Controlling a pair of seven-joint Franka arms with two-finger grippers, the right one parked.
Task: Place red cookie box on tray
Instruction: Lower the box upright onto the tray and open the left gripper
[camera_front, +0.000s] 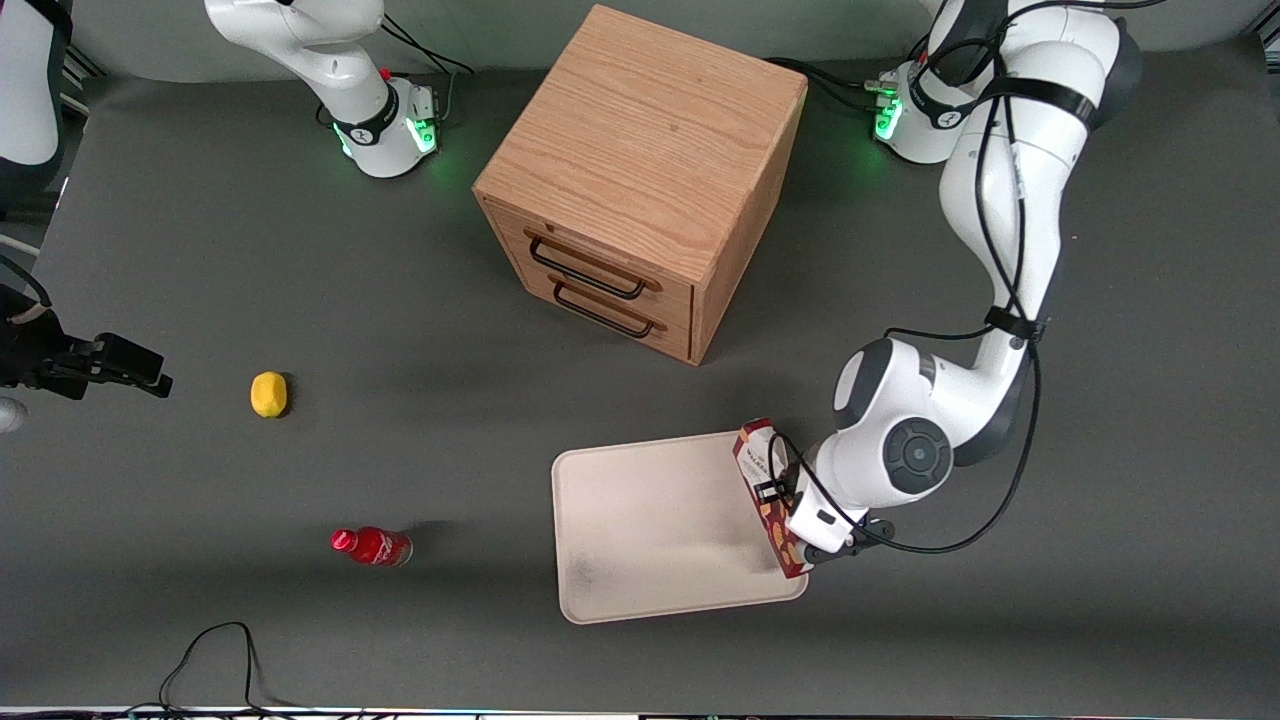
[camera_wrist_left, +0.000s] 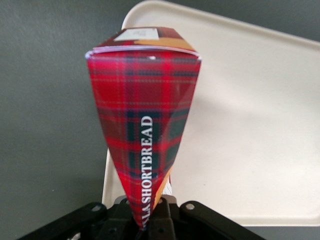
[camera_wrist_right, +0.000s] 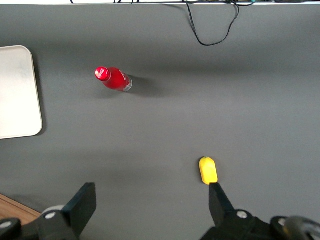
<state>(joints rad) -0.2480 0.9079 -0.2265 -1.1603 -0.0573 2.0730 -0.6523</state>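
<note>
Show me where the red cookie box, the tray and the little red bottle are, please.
red cookie box (camera_wrist_left: 145, 110): left wrist view, on its tartan face, held in the gripper (camera_wrist_left: 150, 225).
tray (camera_front: 650, 520): front view, on its bare cream floor.
red bottle (camera_front: 378, 547): front view, on its body.

Red tartan cookie box (camera_wrist_left: 144, 115), cream tray (camera_wrist_left: 250, 125).

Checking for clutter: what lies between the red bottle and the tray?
Nothing; the front view shows bare table between the red bottle and tray.
</note>
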